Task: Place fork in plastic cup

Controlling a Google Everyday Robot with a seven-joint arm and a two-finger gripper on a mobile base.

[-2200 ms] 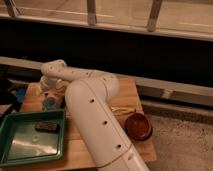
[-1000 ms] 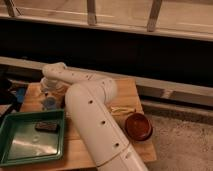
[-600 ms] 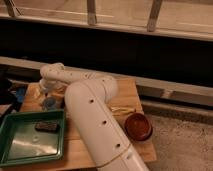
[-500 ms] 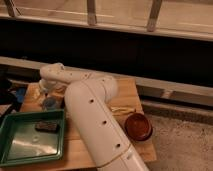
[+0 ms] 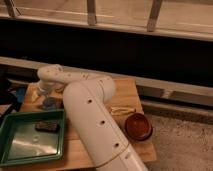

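Several things sit on the wooden table (image 5: 127, 90). At 8 o'clock lies a green tray (image 5: 10, 150) holding a small dark item (image 5: 46, 126). At 10 o'clock the gripper (image 5: 44, 93) hangs from the white arm (image 5: 95, 125), spread wide with nothing visibly in it, just above what looks like a bluish cup (image 5: 48, 104). It is probably there to gauge the target. The pale fork (image 5: 122, 109) lies flat at 3 o'clock, well apart from the gripper, so it is not yet picked up. A red-brown bowl (image 5: 138, 126) sits at 4 o'clock.
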